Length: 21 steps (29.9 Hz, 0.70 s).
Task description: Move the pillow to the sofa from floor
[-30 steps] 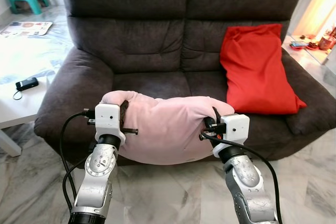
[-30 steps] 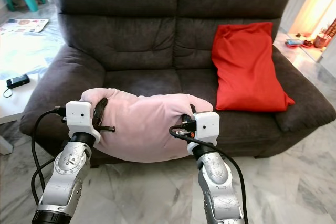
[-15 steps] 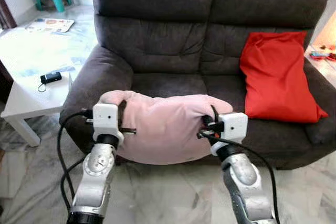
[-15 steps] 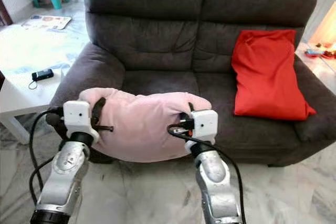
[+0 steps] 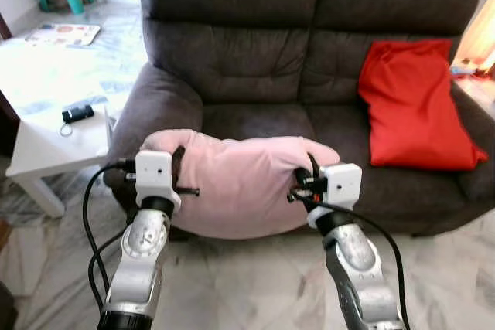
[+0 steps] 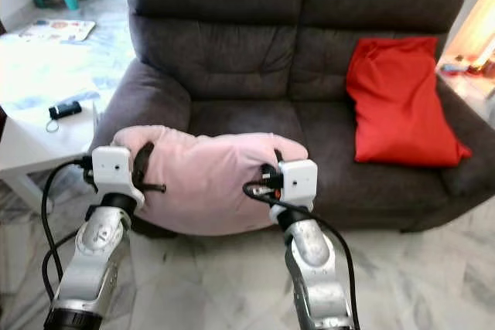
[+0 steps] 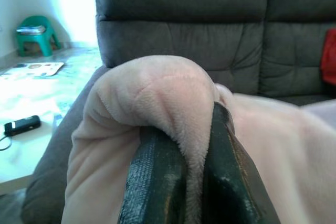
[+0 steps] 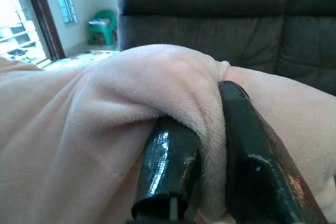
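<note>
Pink plush pillow [image 5: 244,183] slung between both grippers, clear of the marble floor [image 5: 255,284], just in front of the sofa's [image 5: 232,59] left seat cushion [image 5: 247,123].

Left end: pinched by the left gripper [image 7: 184,177], black fingers [image 7: 152,182] pressed together on a thick fold of the plush. Worth keeping that clamp firm, since the pile looks slippery and squashes easily.

Middle: sagging belly hanging below the seat's front edge. Needs lifting above that edge before going forward, or likely to catch and drag on the cushion front.

Right end: pinched the same way by the right gripper [image 8: 210,177], fingers [image 8: 168,166] clamped on another bunched fold. Best raised level with the left so the load does not twist.

Further right: red pillow [image 5: 418,106] leaning on the right seat. Sensible to aim for the bare left seat, well apart from it, and release both ends together only once the weight rests on the cushion.
</note>
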Tool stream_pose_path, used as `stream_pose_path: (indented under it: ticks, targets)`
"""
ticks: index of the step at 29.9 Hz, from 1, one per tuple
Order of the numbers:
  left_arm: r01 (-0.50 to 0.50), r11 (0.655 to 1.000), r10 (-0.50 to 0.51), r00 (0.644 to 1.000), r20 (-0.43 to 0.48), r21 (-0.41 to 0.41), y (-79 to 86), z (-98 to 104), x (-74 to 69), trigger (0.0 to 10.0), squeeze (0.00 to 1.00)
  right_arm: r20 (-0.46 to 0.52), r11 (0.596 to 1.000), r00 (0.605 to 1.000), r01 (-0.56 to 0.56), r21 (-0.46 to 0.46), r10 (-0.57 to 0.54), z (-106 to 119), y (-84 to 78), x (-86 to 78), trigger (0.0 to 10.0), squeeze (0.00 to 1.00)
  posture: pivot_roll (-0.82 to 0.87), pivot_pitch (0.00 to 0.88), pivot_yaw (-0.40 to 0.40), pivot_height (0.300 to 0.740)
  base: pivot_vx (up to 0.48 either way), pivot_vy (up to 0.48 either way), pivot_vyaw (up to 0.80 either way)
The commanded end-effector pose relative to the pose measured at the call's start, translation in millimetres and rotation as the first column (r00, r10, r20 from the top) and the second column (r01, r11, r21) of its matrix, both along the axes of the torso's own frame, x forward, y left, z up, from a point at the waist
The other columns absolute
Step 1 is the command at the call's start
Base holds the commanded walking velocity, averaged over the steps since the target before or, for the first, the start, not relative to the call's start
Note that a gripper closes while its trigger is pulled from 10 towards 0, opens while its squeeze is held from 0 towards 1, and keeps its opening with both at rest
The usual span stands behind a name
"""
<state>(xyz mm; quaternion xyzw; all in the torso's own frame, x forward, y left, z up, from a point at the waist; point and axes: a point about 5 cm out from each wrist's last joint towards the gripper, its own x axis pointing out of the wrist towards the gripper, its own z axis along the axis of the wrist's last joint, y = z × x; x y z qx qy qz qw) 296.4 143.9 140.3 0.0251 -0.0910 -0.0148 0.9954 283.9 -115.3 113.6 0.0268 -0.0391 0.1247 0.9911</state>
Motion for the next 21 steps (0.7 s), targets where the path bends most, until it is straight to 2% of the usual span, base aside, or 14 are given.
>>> stream_pose_path:
  ticks: [1,4,13,21]
  targets:
    - [0.042,0.999,-0.042,0.998,0.039,0.004,-10.6,9.5,0.8,10.0,0.00,0.095,0.999,0.995,-0.025,0.022,0.023,19.3,6.8,3.9,10.0,0.00,-0.01,0.000,-0.044,0.740,0.000,0.300,0.00]
    - [0.043,0.999,-0.043,0.998,0.040,0.004,-10.6,9.6,0.9,10.0,0.00,0.095,0.999,0.995,-0.024,0.021,0.022,19.2,6.9,4.1,10.0,0.00,-0.01,0.000,-0.043,0.740,0.000,0.429,0.00]
    - [0.087,0.996,-0.087,0.994,0.063,0.004,-18.1,12.4,-0.9,10.0,0.00,0.096,1.000,0.995,-0.020,0.018,0.018,19.3,6.0,5.6,10.0,0.00,-0.01,0.000,-0.045,0.740,0.000,0.000,0.00]
    - [0.081,0.997,-0.081,0.996,0.048,0.004,-18.7,11.6,0.2,10.0,0.00,0.101,1.000,0.995,-0.018,0.018,0.016,19.9,6.2,5.7,10.0,0.00,-0.01,0.000,-0.041,0.740,0.000,0.000,0.00]
